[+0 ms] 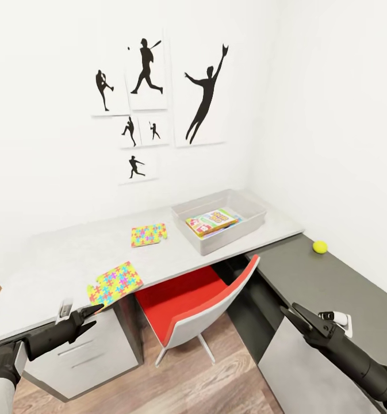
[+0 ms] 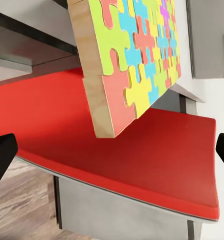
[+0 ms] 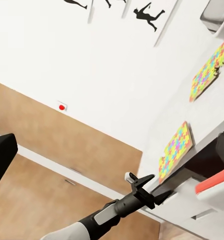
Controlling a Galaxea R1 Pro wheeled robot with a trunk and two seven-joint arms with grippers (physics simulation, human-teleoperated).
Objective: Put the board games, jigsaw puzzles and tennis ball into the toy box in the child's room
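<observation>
Toy box: the pale grey toy box (image 1: 219, 221) sits on the desk (image 1: 55, 264) near its far end, by the corner of the white walls, with no lid.
Board games: colourful flat game boxes (image 1: 211, 222) lie stacked inside the toy box; the top one is yellow, green and red, and how many lie under it I cannot tell.
Far puzzle: one jigsaw puzzle (image 1: 148, 234) lies flat on the desk, beside the toy box and apart from it.
Near puzzle: the second jigsaw puzzle (image 1: 115, 283) lies at the desk's front edge, one corner jutting over it; the left wrist view shows its pale wooden side (image 2: 94, 75) above the red seat.
Tennis ball: the tennis ball (image 1: 320, 246) rests on the lower dark grey shelf unit (image 1: 308, 276), near the wall, well apart from the toy box.
Left gripper: the left gripper (image 1: 91, 315) has its fingers apart, tips just beside the near puzzle's overhanging corner; whether they touch it I cannot tell.
Right gripper: the right gripper (image 1: 294, 318) has its fingers spread and holds nothing, over the shelf unit's front.
Chair: a chair (image 1: 181, 299) with a red seat and grey shell stands tucked under the desk.
Wall: black sports-silhouette pictures (image 1: 147, 75) hang above the desk.
</observation>
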